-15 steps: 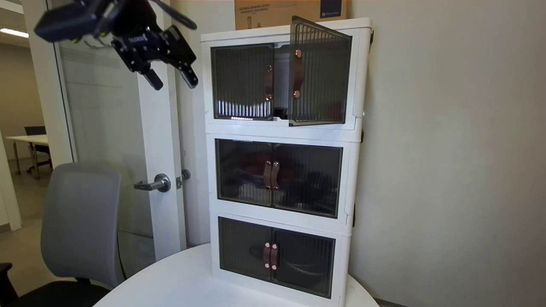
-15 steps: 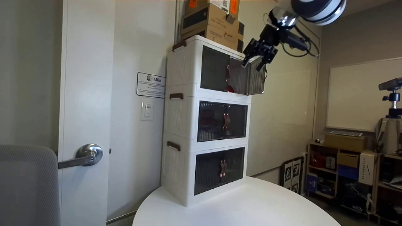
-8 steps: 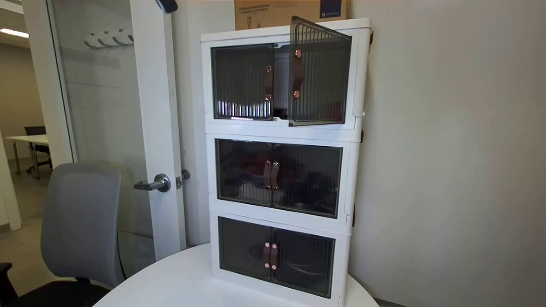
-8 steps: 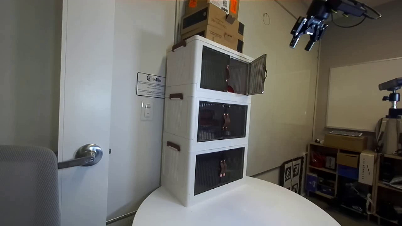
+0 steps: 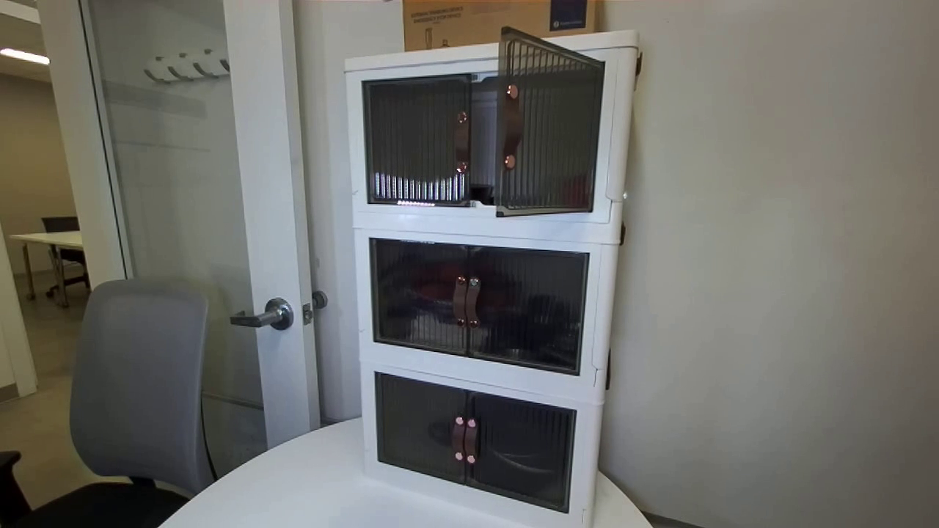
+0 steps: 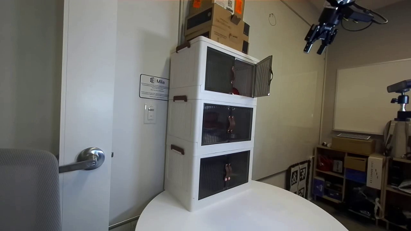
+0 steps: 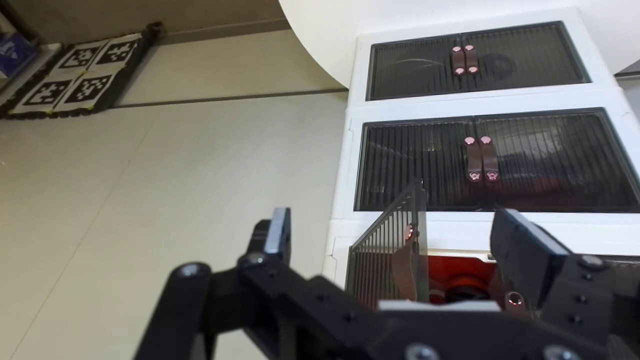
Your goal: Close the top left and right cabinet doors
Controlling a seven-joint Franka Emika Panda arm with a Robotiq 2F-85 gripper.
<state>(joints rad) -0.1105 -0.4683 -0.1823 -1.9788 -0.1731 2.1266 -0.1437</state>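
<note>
The white three-tier cabinet stands upright; it also shows in an exterior view and the wrist view. The top left door lies flush with the front and looks shut. The top right door is swung outward, leaving its side open. In the wrist view, upside down, the right door sticks out between the fingers' outlines; the left door is mostly hidden behind a finger. My gripper is open and empty, apart from and in front of the cabinet, at about top-tier height or above.
The middle doors and lowest doors are shut. Cardboard boxes stand on top of the cabinet. A red item lies inside the top tier. A white round table bears the cabinet. A chair stands beside it.
My gripper has moved back from the cabinet's top tier, out of an exterior view, then shifted slightly in the last half second. It stays open. The doors have not moved.
</note>
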